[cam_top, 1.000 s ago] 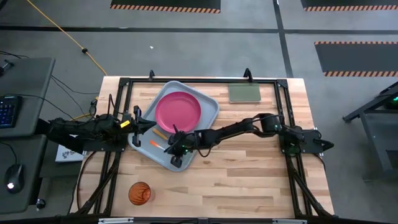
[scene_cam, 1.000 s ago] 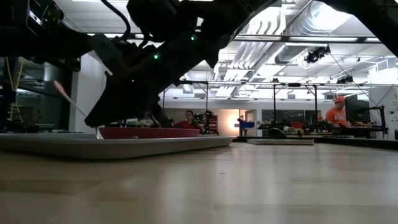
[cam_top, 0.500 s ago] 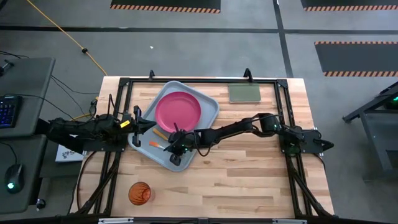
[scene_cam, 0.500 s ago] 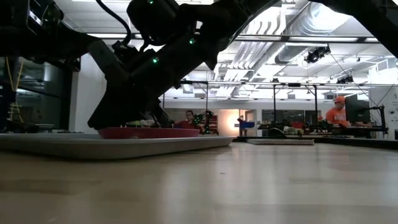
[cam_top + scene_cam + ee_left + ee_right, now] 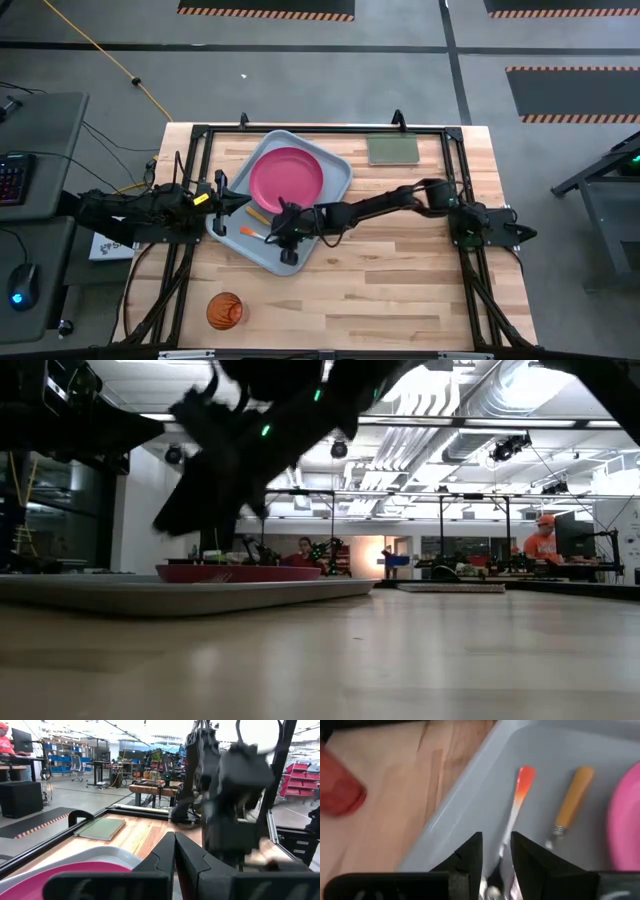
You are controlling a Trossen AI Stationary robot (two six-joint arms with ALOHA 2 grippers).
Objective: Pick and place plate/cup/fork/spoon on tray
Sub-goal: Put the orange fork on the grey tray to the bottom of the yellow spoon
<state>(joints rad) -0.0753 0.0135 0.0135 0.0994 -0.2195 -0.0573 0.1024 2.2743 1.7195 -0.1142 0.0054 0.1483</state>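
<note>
Grey-blue rectangular plastic tray (image 5: 335, 168) sits angled on wooden table (image 5: 400, 290), biggest thing there. Round magenta-pink plate (image 5: 286, 178) lies on tray's far half. Small translucent orange-red cup (image 5: 224, 311) stands off alone near table's front edge, well apart from tray. Orange-handled spoon (image 5: 572, 800) and red-orange-handled fork (image 5: 516, 802) lie side by side on tray floor beside plate. Right gripper (image 5: 289, 243) hangs over tray's near end above fork, jaws slightly apart, nothing held. Left gripper (image 5: 222, 194) waits at tray's left edge, fingers pressed together, empty.
</note>
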